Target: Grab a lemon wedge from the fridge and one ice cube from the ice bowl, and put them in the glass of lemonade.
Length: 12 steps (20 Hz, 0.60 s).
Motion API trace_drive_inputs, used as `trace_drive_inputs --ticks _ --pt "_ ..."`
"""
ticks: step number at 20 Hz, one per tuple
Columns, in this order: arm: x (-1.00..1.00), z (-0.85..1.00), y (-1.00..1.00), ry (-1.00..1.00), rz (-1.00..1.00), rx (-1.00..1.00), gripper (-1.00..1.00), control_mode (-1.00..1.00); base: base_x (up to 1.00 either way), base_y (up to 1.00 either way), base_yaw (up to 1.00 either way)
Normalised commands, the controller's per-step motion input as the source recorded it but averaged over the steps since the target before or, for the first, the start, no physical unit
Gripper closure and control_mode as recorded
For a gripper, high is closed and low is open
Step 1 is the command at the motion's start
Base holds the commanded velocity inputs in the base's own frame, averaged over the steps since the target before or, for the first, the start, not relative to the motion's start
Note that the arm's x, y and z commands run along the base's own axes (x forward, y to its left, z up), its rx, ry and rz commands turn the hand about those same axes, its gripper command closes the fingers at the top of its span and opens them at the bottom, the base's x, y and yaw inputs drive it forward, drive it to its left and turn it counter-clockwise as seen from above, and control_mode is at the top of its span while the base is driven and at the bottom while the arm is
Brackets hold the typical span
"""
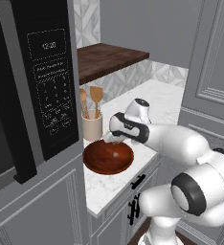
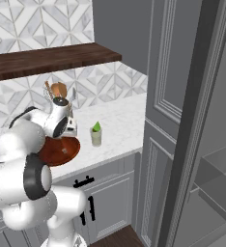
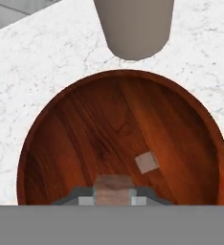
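From my seat the left base view puts the dark microwave [image 1: 42, 86] at the far left, then the beige crock [image 1: 92, 127] of wooden spatulas, and just in front of it the ice bowl [image 1: 107, 157] on the marble counter [image 1: 109, 184], with the gripper [image 1: 113, 139] poised over the bowl's far rim. In the hand view I look straight down into the ice bowl [image 3: 75, 134]: the gripper [image 3: 113, 194] sits at the bottom edge, jaws drawn close on a pale translucent ice cube [image 3: 113, 188] that fills the gap between the two finger tips. I read that as a grip, though the cube is partly cut off by the frame edge. A second loose cube [image 3: 147, 162] lies on the bowl floor just up and to the right of the hand. Farther right, in the right base view, the glass of lemonade [image 2: 96, 137] stands on the counter beside the bowl [image 2: 62, 150], with the green lemon wedge [image 2: 96, 127] already perched at its mouth. So the move I judge comes next is a lift clear of the rim, then a carry sideways toward the glass, which lies on the bowl's fridge [image 2: 206, 144] side.
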Motion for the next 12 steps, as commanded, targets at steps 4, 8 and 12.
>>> trace_drive_inputs --ticks 4,8,12 --pt "0.00 0.98 -0.17 -0.08 0.00 -0.27 1.00 -1.00 0.00 0.00 0.00" --pt "0.13 0.46 -0.34 -0.01 0.00 -0.30 1.00 -1.00 0.00 0.00 0.00" --pt "0.25 0.29 -0.74 -0.01 -0.01 -0.13 1.00 -1.00 0.00 0.00 0.00"
